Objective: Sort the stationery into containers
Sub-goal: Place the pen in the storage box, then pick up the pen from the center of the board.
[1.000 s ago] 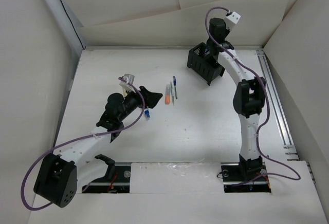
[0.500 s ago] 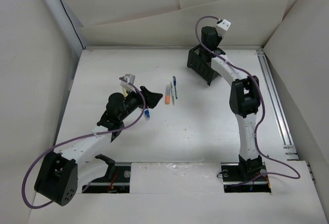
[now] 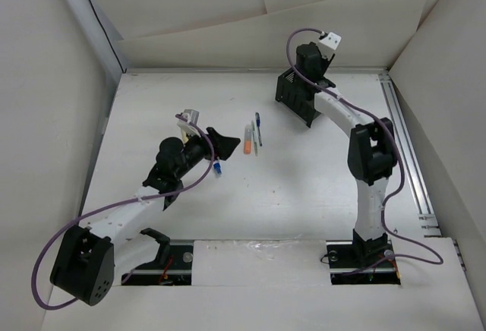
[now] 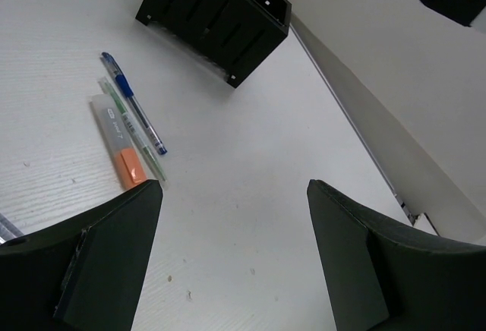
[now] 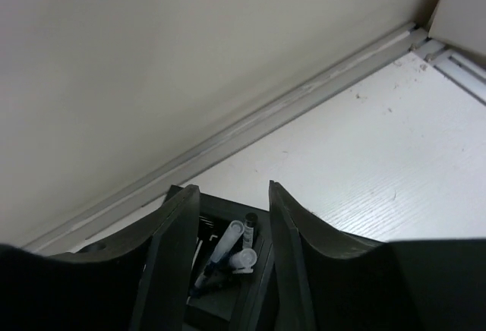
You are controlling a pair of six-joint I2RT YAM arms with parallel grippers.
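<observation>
Left arm point(image 3: 125, 215): white tubular links joined by chunky black joint housings, on a blocky black base point(image 3: 82, 264).
Right arm point(image 3: 367, 209): the same livery: white links, black elbow housing point(image 3: 370, 149), black foot.
Cables: a thin purple lead point(image 3: 34, 278) runs along each arm, hanging in slack loops.
Wrist cameras: a small pale box point(image 3: 329, 41) tops each wrist.
Left gripper point(image 4: 234, 194): two broad, matte black fingers point(image 4: 106, 263) with flat faces.
Right gripper point(image 5: 231, 194): dark, slab-like fingers point(image 5: 171, 255) — edges bevelled.
</observation>
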